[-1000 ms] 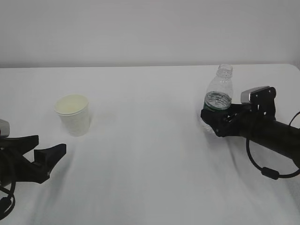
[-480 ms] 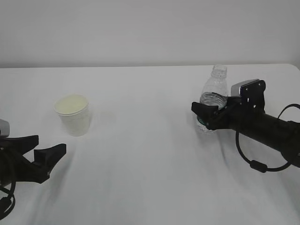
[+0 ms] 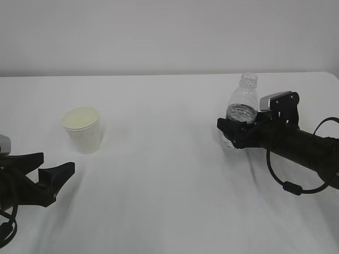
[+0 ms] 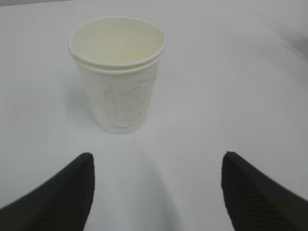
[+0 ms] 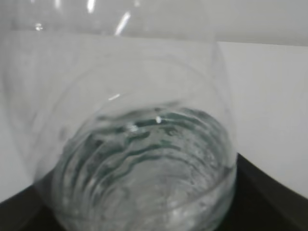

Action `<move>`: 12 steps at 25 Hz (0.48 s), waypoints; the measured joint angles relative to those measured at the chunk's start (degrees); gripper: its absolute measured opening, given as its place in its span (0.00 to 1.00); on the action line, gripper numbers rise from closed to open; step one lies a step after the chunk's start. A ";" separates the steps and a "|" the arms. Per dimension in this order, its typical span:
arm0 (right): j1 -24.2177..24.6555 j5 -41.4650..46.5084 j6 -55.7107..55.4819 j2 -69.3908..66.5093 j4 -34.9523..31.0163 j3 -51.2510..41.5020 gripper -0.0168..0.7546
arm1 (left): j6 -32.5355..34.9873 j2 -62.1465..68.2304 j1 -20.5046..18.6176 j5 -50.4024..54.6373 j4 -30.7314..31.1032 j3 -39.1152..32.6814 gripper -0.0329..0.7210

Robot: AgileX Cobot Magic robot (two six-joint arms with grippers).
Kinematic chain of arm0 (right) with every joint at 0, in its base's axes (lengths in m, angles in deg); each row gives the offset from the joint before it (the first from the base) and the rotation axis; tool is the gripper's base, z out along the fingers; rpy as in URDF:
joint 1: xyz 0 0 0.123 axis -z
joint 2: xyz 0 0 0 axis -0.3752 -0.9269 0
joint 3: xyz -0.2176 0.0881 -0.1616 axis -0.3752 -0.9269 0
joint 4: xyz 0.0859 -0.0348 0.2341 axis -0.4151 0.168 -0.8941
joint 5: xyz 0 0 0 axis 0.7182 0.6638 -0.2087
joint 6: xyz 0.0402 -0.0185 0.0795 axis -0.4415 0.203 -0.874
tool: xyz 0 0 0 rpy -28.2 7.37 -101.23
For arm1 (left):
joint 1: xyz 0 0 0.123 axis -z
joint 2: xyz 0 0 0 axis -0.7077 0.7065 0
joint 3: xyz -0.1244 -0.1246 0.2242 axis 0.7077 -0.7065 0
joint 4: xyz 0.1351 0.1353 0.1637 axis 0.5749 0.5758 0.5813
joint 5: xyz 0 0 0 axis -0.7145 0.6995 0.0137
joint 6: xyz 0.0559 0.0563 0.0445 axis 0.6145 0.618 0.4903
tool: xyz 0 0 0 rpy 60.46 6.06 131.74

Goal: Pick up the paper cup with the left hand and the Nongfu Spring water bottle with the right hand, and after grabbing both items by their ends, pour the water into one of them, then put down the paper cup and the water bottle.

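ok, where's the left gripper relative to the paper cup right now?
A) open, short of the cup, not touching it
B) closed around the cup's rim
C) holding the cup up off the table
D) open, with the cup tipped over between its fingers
A: in the left wrist view the paper cup stands upright on the table, with bare surface between it and the open left gripper.

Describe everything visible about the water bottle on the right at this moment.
The bottle is small, clear plastic, ribbed, uncapped, with a threaded neck and a dark green label band. It stands upright on the white table, right of centre, far from the cup. Water fills roughly its lower part; the exact level is hard to read. The right tool sits around its lower body, one finger crossing the base in front. The wrist view shows the bottle filling the frame between the fingers; firm contact cannot be confirmed.
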 joint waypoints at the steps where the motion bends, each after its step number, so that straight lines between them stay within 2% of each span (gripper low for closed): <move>1: 0.00 0.13 0.00 0.00 0.00 0.00 0.81 | 0.00 0.00 0.00 0.00 0.00 0.00 0.82; 6: 0.00 0.32 0.00 0.00 -0.10 0.00 0.80 | 0.00 0.00 0.00 0.00 0.00 0.00 0.82; 12: 0.00 0.45 0.00 0.00 -0.22 0.00 0.75 | 0.00 0.00 0.00 0.00 0.00 0.00 0.82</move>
